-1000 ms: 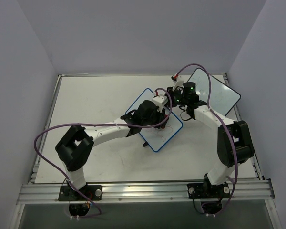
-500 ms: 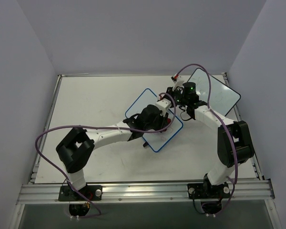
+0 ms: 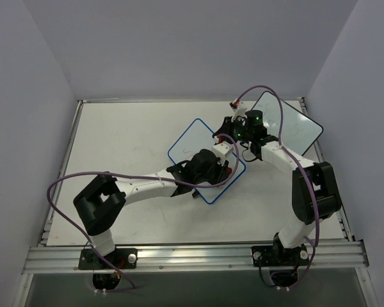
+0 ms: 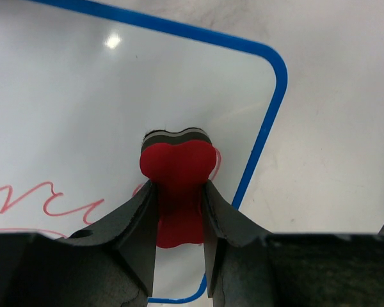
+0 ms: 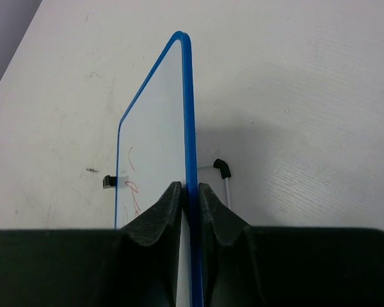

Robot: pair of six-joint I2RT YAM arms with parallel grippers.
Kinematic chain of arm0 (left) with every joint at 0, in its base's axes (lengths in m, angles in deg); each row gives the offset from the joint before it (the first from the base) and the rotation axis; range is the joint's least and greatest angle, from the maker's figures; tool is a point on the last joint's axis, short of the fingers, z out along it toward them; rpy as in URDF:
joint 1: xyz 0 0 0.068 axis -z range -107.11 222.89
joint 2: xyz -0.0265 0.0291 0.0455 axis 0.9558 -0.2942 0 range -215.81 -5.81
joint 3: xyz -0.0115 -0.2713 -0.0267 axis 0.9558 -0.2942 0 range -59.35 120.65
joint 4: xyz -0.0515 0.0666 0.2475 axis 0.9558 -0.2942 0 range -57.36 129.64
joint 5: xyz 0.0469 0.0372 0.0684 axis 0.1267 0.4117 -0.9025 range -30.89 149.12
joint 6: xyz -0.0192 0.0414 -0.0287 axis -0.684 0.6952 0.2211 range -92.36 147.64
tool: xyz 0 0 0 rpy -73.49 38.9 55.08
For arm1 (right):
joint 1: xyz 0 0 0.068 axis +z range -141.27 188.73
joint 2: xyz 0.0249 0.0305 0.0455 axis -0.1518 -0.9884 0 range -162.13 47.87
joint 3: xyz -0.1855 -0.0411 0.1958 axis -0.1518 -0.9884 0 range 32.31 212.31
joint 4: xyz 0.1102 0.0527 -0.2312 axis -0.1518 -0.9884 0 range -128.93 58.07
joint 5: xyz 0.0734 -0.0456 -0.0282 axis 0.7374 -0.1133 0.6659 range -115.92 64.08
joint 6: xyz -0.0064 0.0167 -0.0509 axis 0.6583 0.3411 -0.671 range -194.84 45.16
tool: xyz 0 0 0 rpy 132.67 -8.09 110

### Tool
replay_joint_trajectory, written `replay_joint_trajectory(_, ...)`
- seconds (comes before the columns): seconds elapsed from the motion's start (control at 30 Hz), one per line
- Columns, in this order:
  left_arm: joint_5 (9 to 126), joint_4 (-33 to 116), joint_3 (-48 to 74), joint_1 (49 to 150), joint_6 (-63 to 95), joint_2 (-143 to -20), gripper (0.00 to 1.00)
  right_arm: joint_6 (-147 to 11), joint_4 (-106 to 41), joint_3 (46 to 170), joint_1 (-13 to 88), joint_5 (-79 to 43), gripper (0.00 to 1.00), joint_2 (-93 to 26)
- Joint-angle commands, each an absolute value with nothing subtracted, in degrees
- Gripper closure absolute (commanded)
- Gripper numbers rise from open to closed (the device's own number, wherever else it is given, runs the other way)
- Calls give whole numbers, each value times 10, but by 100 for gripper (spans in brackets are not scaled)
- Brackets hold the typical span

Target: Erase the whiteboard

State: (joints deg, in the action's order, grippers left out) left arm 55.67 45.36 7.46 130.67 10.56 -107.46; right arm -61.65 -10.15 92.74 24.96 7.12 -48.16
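A blue-framed whiteboard (image 3: 191, 142) stands tilted mid-table on a wire stand. Red marker scribbles (image 4: 51, 198) show on its white face. My left gripper (image 3: 219, 167) is shut on a red eraser (image 4: 178, 173) with a dark felt edge, pressed against the board near its right frame. My right gripper (image 3: 227, 130) is shut on the board's blue edge (image 5: 191, 160), holding it from the far side. The scribbles (image 5: 133, 192) also show in the right wrist view.
A second blue-framed whiteboard (image 3: 294, 125) stands at the back right of the table. The stand's black-tipped wire foot (image 5: 224, 169) rests on the table behind the held board. Grey walls enclose the table on three sides.
My left gripper has slid the eraser across the board toward the right and near corner. The right gripper and the board have stayed put.
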Motion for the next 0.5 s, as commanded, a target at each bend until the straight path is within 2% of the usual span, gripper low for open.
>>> replay_joint_trajectory(0.0,572,410,36,1319,102,-1076,98,-622,-115,933,269,95,100,-473)
replay_joint_trajectory(0.27,558,414,-10,1319,100,-1044,98,-621,-114,933,271,93,100,-476)
replay_joint_trajectory(0.47,559,407,5,1319,112,-1045,98,-621,-114,934,272,92,100,-475)
